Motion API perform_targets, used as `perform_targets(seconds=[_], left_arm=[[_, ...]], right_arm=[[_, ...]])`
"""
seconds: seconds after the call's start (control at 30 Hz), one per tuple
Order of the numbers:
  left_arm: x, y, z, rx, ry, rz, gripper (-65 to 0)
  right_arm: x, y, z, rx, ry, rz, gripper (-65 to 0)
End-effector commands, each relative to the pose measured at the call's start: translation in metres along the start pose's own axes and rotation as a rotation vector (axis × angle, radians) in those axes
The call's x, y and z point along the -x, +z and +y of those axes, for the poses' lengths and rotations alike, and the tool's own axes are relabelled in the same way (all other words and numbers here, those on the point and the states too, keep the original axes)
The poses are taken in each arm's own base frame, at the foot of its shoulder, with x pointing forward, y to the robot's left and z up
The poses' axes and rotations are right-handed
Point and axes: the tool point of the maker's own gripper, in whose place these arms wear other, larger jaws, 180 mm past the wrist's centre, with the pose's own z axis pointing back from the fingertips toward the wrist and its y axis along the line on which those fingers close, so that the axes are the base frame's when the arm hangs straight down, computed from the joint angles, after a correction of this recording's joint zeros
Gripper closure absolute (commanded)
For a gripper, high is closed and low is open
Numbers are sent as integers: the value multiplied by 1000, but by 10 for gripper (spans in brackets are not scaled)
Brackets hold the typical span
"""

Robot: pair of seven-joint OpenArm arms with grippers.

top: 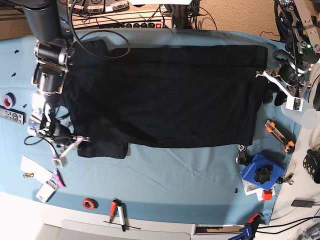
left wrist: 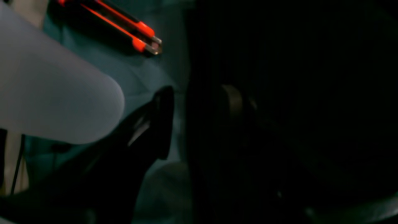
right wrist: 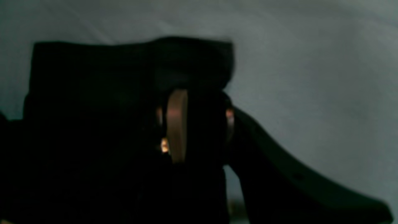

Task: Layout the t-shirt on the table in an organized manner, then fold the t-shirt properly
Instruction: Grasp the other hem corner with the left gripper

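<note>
Grippers sit at opposite ends of the shirt. The right gripper, on the base view's left, is down at the near corner by the sleeve, and its wrist view shows black cloth bunched between its fingers, though they are still part open, not yet pinched on the shirt. The left gripper, on the base view's right, sits at the shirt's other short edge; in its own view one dark finger stands apart from the dim mass beside it, with black cloth filling that side. Its jaws look spread fairly wide, but whether cloth is caught in them is too dark to tell.

From both grippers the shirt runs inward across the table, its long axis going side to side between the two arms, already spread mostly flat, with a sleeve poking toward the near edge by the right gripper. Each arm is nearest its own end, so I'd judge the coming move turns on drawing the two ends apart or across that axis together. An orange knife lies just beyond the left gripper, near enough to mind.
</note>
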Motion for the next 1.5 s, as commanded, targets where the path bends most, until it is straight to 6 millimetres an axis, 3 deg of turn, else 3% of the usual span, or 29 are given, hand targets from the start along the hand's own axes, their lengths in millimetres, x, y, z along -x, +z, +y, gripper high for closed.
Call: perform_targets(seconds=[0.0,0.2,0.43,0.67,0.83,0.97,1.2,1.47], left_arm=[[-14,3,2,1,-19,-46,-255],[-22,1,2,1,-22,-67,-255],[-72,-17,6,2,-65,-171,-255],[-76,-85,5,2,-227,-86,-256],[-67,-133,22,-52,-188,26,-291],[-53,-156,28,-40,-156,119,-295],[-47,-159,28,-29,-124,149,-295],[-66,-157,23,1,-89,181,-295]], right_arm=[[-14,5,-5,22,14,-17,-159],[-11,6,-15,77,1,-4,-159],[-6,7,-19,85,4,27,-159],[-3,7,-19,85,4,43,-159],[-3,8,-19,87,4,43,-159],[-2,9,-22,91,5,49,-159],[-2,11,-26,99,6,51,-159],[-2,11,-26,99,6,51,-159]])
